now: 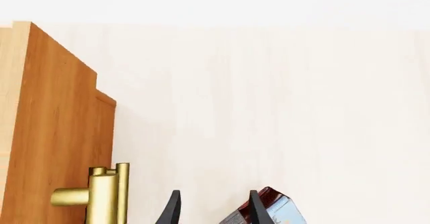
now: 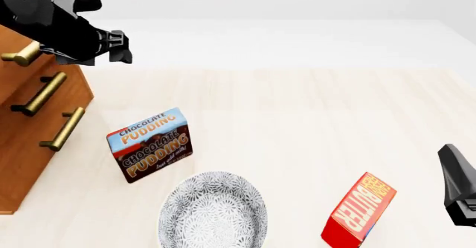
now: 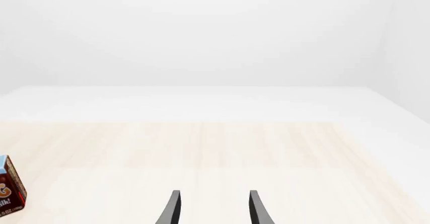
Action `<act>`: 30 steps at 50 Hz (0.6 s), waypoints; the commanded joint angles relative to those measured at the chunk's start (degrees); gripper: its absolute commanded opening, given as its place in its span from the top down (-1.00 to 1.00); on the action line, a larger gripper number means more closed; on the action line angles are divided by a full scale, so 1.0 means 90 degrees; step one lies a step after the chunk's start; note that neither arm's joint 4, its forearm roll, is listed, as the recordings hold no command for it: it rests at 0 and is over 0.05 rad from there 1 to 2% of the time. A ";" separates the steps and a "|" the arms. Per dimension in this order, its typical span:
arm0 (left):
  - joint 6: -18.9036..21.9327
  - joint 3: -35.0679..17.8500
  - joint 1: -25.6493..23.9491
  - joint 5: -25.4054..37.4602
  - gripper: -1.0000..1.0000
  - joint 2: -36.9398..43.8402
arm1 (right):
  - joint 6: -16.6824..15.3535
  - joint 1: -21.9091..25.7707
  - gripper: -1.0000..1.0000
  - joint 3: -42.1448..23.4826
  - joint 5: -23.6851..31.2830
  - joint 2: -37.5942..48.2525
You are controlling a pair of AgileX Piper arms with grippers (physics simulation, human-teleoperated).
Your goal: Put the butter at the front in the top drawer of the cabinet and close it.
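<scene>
One butter carton (image 2: 359,210), red with an orange "BUTTER" face, stands tilted at the front right of the table. The second carton is out of view. The cabinet (image 2: 30,147) stands at the far left, and its top drawer handle (image 2: 22,53) is the highest of three brass bars. I cannot tell whether that drawer is pulled out. My left gripper (image 2: 121,47) hovers just right of that handle, open and empty. In the left wrist view its fingers (image 1: 173,209) are apart beside a brass handle (image 1: 108,194). My right gripper (image 2: 455,173) is open and empty to the right of the butter, its fingers (image 3: 173,206) over bare table.
A "CHOCOLATE PUDDING" box (image 2: 153,145) stands right of the cabinet; it also shows in the left wrist view (image 1: 285,211) and the right wrist view (image 3: 8,186). A patterned grey bowl (image 2: 213,212) sits at the front centre. Two lower drawer handles (image 2: 41,95) sit below the top one.
</scene>
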 commanded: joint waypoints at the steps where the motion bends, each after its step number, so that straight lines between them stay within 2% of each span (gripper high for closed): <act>1: 0.0062 0.0131 0.0268 0.0034 -1.00 -0.0127 | 0.0003 -0.0002 -1.00 0.0006 -0.0007 0.0002; 30: 0.0017 0.0571 0.0982 0.0003 -1.00 -0.0674 | 0.0003 -0.0002 -1.00 0.0006 -0.0008 0.0002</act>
